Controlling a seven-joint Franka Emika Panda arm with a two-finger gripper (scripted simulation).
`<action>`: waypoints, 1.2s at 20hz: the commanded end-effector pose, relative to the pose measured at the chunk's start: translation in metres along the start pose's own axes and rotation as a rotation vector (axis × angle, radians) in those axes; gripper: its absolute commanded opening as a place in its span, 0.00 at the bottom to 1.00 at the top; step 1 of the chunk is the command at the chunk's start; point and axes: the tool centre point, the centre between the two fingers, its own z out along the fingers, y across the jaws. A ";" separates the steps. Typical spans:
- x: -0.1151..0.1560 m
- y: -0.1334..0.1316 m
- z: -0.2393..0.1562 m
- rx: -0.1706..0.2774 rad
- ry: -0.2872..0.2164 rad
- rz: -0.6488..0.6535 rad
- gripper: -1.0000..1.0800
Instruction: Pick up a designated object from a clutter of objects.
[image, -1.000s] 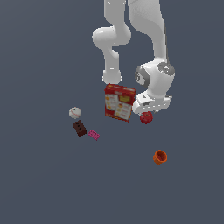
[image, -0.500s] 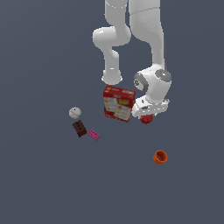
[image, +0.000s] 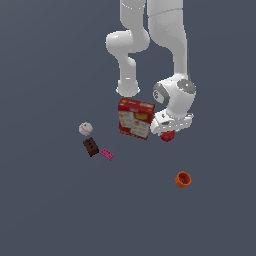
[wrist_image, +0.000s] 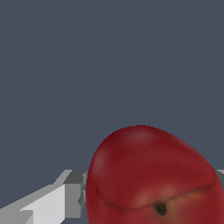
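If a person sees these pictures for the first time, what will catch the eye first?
First the red fruit, which fills much of the wrist view, with a grey finger of the claw beside it. Then, in the exterior view, the white arm bends down over it, next to the red printed box.

Fruit (image: 167, 136): just beside box (image: 135, 118), on the exterior view's right. Ball (image: 85, 129), block (image: 90, 147), brick (image: 107, 154): grouped left. Cup (image: 183, 179): apart, lower right.
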 end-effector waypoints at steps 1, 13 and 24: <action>0.000 0.000 0.000 0.000 0.000 0.000 0.00; 0.010 0.027 -0.035 0.000 -0.001 -0.001 0.00; 0.036 0.091 -0.123 0.004 -0.003 -0.001 0.00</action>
